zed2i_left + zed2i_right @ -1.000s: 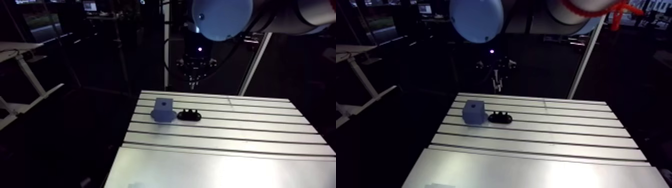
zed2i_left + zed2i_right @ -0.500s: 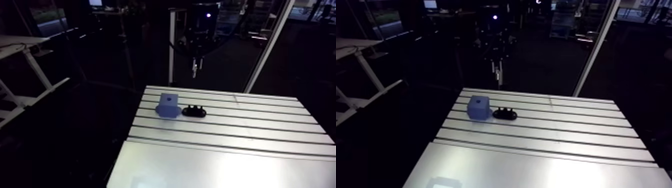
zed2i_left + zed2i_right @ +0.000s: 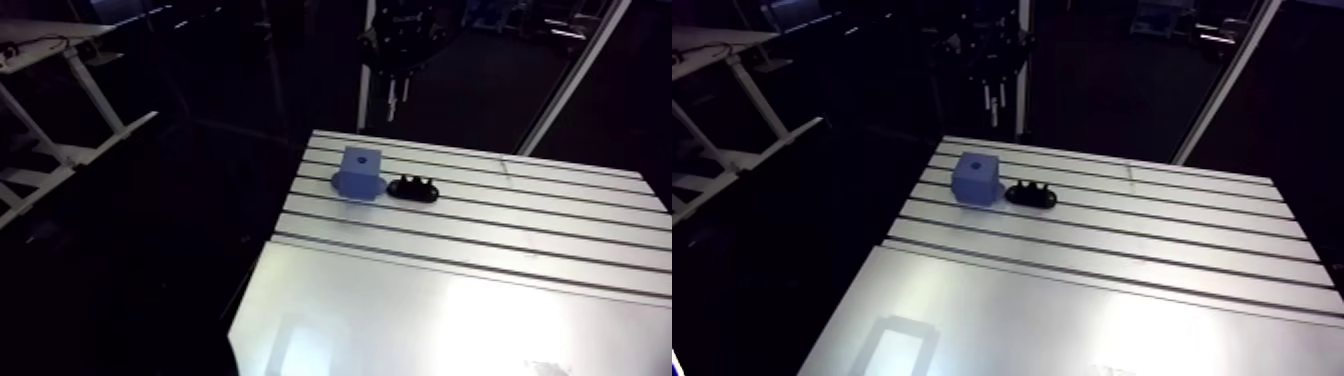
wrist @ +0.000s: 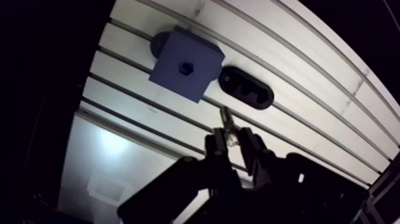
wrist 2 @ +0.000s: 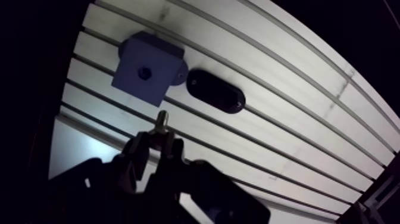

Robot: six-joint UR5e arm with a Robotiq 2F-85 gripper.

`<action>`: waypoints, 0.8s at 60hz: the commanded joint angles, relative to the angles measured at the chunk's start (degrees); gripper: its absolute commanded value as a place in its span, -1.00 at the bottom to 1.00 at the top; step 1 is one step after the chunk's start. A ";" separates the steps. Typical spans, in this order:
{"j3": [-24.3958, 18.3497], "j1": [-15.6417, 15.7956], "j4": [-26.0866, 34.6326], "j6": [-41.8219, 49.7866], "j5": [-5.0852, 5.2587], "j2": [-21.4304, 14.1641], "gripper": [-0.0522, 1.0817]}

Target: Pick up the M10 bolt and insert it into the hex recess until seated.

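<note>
**Wrist view, transport stage.** The two-finger pincer [image 4: 233, 140] is closed to a narrow gap on the small metallic M10 bolt [image 4: 226, 118], whose shank projects beyond the fingertips. The gripped end appears to be the head, though the dim view leaves this uncertain. The bolt hangs above the slotted aluminium tabletop [image 4: 321, 128], short of the blue cube-shaped block [image 4: 186, 62]. The dark hex recess [image 4: 186, 68] in the block's upper face is open and empty. A black oval holder [image 4: 246, 87] lies just beside the block and ahead of the pincer.

**Judged step:** pick-up done, insertion not begun. The next move calls for centring the bolt's axis over the recess, matching the hexagon's flats, then a straight descent.

**Clearances:** the block stands near one corner of the tabletop, with a dark drop-off close alongside. Open room lies on the opposite side, past the holder, so a lateral approach is safer from there.
</note>
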 commanded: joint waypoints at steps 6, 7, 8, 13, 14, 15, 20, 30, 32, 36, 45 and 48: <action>-1.99 1.41 -0.10 -0.22 -0.16 2.91 0.84; -2.25 1.60 -0.10 -0.15 -0.16 3.11 0.85; -2.25 1.60 -0.10 -0.15 -0.16 3.11 0.85; -2.70 1.72 -0.02 -0.22 -0.16 3.80 0.85; -2.70 1.72 -0.02 -0.22 -0.16 3.80 0.85; -2.88 1.87 -0.01 -0.22 -0.09 3.99 0.86; -3.00 2.64 -0.01 -0.22 -0.24 4.43 0.86; -3.17 3.21 -0.17 -0.15 -0.16 5.57 0.87; -3.17 3.29 -0.18 -0.14 -0.16 5.75 0.88; -3.17 3.39 -0.27 -0.05 -0.25 5.94 0.89; -3.17 3.48 -0.28 -0.04 -0.51 6.22 0.89; -3.10 3.48 -0.27 0.03 -0.51 6.22 0.89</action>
